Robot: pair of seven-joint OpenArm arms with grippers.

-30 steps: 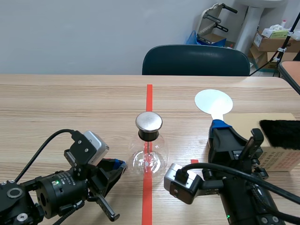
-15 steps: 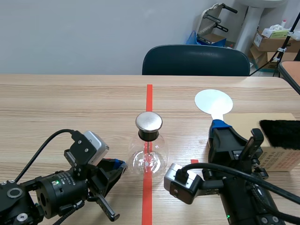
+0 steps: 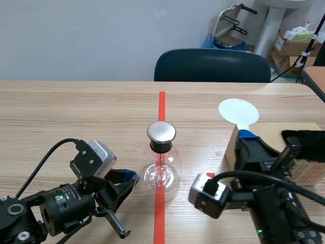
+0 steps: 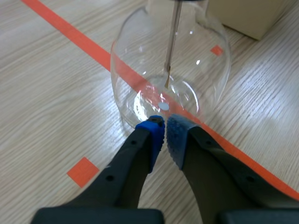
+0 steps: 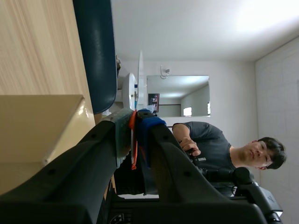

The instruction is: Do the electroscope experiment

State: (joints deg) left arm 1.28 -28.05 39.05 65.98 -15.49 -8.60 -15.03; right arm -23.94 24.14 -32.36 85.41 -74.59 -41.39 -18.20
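Your left arm [image 3: 56, 208]: matte black, small green light [image 3: 62, 197] lit on barrel, silver-grey camera box [image 3: 95, 156] on top, black cable [image 3: 51, 151] looping off. Your right arm [image 3: 279, 218]: same black, grey camera module [image 3: 207, 195] (rounded corners), thick cables [image 3: 244, 173] draped over. Left end effector [image 4: 163, 129]: thick black fingers, blue dotted pads [image 4: 176, 135].

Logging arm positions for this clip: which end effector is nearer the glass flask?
Left. The left end effector is shut right at the base of the glass flask; the right end effector holds the white paddle off by the cardboard box.
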